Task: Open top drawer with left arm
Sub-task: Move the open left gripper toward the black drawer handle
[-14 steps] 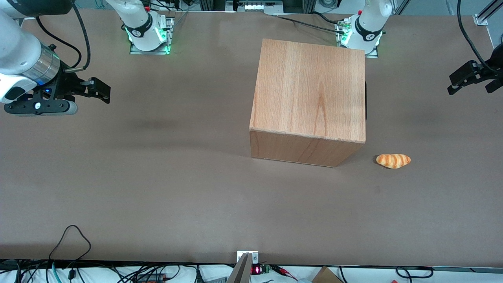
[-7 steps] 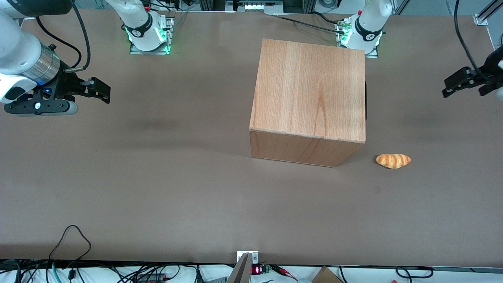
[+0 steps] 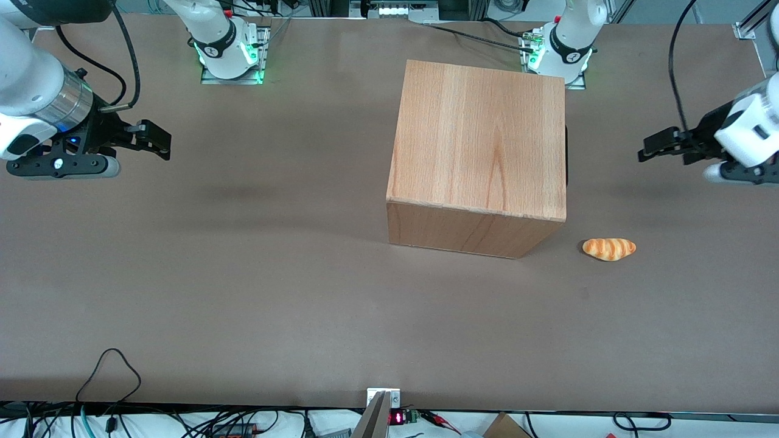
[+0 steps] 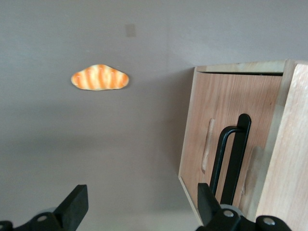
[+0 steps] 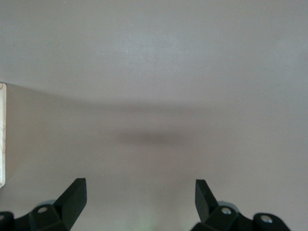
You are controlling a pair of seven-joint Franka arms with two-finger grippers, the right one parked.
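Observation:
The beech-wood cabinet (image 3: 481, 140) stands mid-table, its front facing the working arm's end. From the front camera only a black sliver of handle (image 3: 566, 155) shows at that face. In the left wrist view the drawer front (image 4: 204, 139) sits flush in the cabinet (image 4: 288, 159), and its long black handle (image 4: 233, 159) stands out from it. The left arm's gripper (image 3: 648, 151) hovers above the table in front of the cabinet front, well apart from it and pointing at it. In the wrist view the gripper (image 4: 142, 204) is open with nothing between its fingers.
A striped orange croissant (image 3: 609, 249) lies on the brown table (image 3: 243, 274), nearer the front camera than the gripper and beside the cabinet's corner; it shows as well in the wrist view (image 4: 100, 77). Cables hang along the table's near edge (image 3: 109, 365).
The left arm's gripper has moved in from the table's end toward the cabinet front, coming slightly nearer the front camera. Cabinet and croissant have not moved.

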